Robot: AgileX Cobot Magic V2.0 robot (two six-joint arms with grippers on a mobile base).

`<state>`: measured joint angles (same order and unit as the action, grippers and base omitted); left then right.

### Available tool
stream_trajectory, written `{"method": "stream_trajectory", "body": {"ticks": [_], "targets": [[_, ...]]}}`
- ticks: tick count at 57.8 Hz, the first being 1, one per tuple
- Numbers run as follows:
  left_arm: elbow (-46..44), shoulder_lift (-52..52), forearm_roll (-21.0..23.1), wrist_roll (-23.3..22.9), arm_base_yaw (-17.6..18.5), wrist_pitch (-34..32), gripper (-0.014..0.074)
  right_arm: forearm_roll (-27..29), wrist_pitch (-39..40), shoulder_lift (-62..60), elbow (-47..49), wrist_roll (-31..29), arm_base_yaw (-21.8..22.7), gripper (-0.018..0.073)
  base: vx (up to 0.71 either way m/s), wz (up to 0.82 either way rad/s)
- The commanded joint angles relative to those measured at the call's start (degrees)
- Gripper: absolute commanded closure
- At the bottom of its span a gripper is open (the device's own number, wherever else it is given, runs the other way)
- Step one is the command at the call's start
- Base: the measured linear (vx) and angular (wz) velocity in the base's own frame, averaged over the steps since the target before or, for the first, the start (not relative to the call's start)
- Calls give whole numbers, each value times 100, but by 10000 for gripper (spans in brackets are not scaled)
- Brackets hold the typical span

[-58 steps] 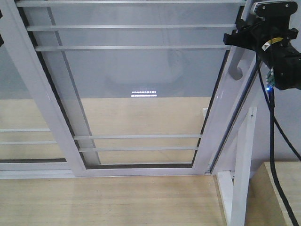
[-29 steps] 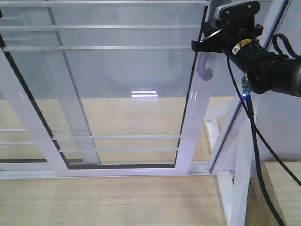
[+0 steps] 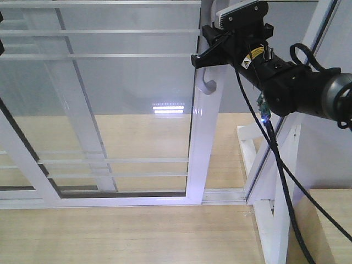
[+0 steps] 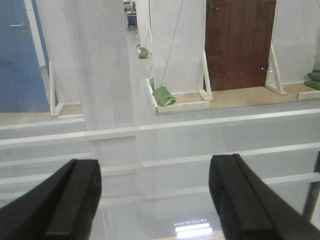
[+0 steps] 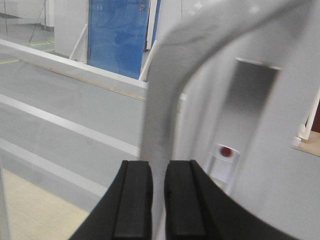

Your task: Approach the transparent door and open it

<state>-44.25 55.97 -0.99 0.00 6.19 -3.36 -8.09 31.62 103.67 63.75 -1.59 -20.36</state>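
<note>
**A:** Front view first. Where is the transparent door point(image 3: 137, 110) standing?

**B:** It is sliding left. Its right stile is sitting further left than half a second ago and well apart from the white side frame point(image 3: 259, 170) it was meeting a second ago. Wooden floor point(image 3: 137, 231) is showing through the gap.

**A:** And the arm?

**B:** The right gripper point(image 3: 204, 58) is travelling left with the curved grey pull handle point(image 3: 208, 82), at the stile's top.

**A:** Left wrist view?

**B:** The left gripper point(image 4: 155, 200) is spreading wide, its fingers point(image 4: 75, 200) holding nothing. It is facing the glass and white bars point(image 4: 200, 125), with a brown door point(image 4: 240, 45) and a blue door point(image 4: 15, 50) showing far behind.

**A:** Right wrist view?

**B:** The right gripper point(image 5: 158, 200) is pinching narrow, its pads point(image 5: 132, 200) pressing the pull handle point(image 5: 160, 125) between them.
</note>
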Motion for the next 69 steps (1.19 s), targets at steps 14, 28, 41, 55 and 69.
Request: {"method": "stream_trajectory", "body": {"ticks": [14,28,41,55,69], "targets": [[-207,-81,50,-35,21,15,38,-6,-488,-1288,170,-140,18,371,0,0],[-207,-81,38,0,21,407,38,-6,-2009,-2480,170,-186,18,456,0,0],[-207,-9,37,0,195,409,38,-6,-3213,-3382,29,-367,18,569,0,0],[-207,597,56,0,808,-62,38,-6,-3040,-4636,-1315,-436,18,564,0,0],[-212,1616,56,0,1604,-1571,38,-1,-3162,-5564,-1966,-436,24,564,0,0]]}}
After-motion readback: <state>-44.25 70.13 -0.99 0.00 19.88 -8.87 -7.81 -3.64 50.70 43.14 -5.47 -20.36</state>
